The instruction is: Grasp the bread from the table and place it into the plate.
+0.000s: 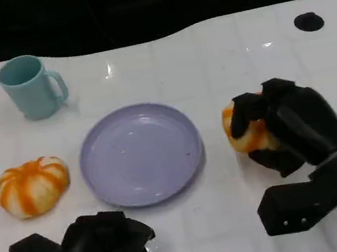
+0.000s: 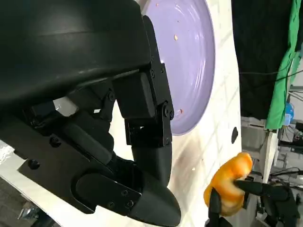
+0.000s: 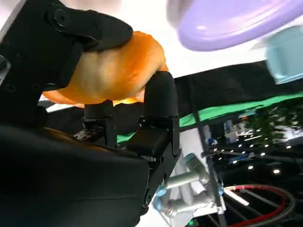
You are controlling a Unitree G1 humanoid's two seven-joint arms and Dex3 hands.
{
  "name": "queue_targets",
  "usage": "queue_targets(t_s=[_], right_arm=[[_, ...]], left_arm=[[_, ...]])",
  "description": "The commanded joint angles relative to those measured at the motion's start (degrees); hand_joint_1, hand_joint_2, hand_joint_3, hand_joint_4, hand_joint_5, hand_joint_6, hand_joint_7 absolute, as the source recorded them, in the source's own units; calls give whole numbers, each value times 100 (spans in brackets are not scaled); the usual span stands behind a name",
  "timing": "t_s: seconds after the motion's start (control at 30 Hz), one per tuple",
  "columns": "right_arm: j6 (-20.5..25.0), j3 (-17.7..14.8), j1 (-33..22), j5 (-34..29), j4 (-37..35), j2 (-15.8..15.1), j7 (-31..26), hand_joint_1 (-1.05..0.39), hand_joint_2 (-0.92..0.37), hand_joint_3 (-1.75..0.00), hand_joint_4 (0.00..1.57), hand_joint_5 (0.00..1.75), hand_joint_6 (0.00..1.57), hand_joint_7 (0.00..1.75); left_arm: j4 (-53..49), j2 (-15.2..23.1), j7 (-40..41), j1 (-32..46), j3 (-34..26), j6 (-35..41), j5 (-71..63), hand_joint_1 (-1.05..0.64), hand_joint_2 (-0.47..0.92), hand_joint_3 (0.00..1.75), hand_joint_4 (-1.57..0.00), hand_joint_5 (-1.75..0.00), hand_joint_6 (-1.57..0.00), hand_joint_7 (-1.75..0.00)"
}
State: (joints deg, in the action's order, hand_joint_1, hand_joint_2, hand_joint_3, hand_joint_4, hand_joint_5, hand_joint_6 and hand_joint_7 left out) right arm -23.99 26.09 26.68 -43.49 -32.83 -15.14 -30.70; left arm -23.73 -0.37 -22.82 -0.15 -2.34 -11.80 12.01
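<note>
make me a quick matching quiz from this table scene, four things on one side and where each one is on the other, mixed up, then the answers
Things:
1. mug
2. plate
3. bread
4. bread still on the table

Places:
A. held in the right hand
B. middle of the table
C. far left corner
D. left of the plate, near the left hand

Pairs: 1-C, 2-B, 3-A, 4-D
</note>
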Motion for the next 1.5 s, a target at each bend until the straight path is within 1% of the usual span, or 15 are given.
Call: queue_targets(t_s=[0.03,0.3,0.53,0.67,0.87,0.97,1.03,1.1,1.13,1.2,1.23,1.27,1.33,1.37,1.5], right_arm=[[-85,-31,109,225,120,269,309,-4,-17,-142,101,175,86,159],[-303,-14,439,522,-322,861,709,-4,-21,-147,100,175,84,161],[-528,102,1007,381,-1227,1294,382,-6,-26,-146,99,175,81,166],[-578,150,1170,358,-1487,1379,296,-7,-27,-144,98,175,79,167],[-544,300,1669,316,-2239,1830,101,-14,-35,-135,94,175,76,162],[-524,338,1788,338,-2447,1931,128,-14,-38,-128,90,175,78,150],[-529,337,1838,402,-2546,1980,262,-14,-41,-115,84,163,83,112],[-644,339,1870,483,-2620,1976,468,-14,-44,-97,74,139,81,75],[-682,350,1882,505,-2636,1960,593,-14,-46,-87,69,117,80,54],[-737,381,1897,504,-2653,1923,757,-19,-48,-79,57,87,71,32],[-767,394,1900,506,-2656,1905,833,-25,-49,-76,44,72,62,21],[-771,407,1902,513,-2644,1882,952,-28,-51,-73,37,64,57,16],[-713,422,1879,522,-2555,1832,1209,-41,-75,-35,13,57,42,5],[-655,422,1849,529,-2480,1809,1341,-46,-83,-24,7,55,37,2],[-470,373,1688,614,-2168,1752,1755,-61,-92,-16,0,29,21,1]], left_arm=[[48,57,37,102,7,-3,-42,-105,61,29,-90,-152,-152,-41],[66,69,9,124,5,1,-14,-105,61,29,-90,-152,-152,-41],[59,63,32,142,20,-44,-50,-105,61,29,-91,-153,-153,-41],[64,66,33,148,34,-41,-61,-105,61,29,-91,-152,-153,-41],[87,40,26,161,62,-32,-51,-105,61,29,-91,-152,-152,-41],[82,44,53,155,71,-42,-76,-105,61,29,-91,-152,-152,-41],[89,44,72,153,72,-30,-92,-105,61,29,-91,-152,-152,-41],[97,38,73,152,70,-28,-89,-105,61,29,-91,-152,-152,-41],[113,36,74,156,72,-19,-88,-105,61,29,-91,-152,-152,-41],[120,35,69,159,73,-22,-82,-105,61,29,-91,-152,-152,-41],[112,35,66,157,72,-36,-82,-105,62,29,-90,-152,-152,-41],[105,38,60,158,71,-51,-81,-105,62,29,-90,-152,-152,-41],[92,45,47,157,65,-68,-75,-105,62,29,-90,-152,-152,-41],[86,49,41,155,64,-79,-75,-105,62,29,-89,-151,-152,-41],[88,51,66,155,64,-74,-92,-105,62,29,-90,-152,-152,-41]])
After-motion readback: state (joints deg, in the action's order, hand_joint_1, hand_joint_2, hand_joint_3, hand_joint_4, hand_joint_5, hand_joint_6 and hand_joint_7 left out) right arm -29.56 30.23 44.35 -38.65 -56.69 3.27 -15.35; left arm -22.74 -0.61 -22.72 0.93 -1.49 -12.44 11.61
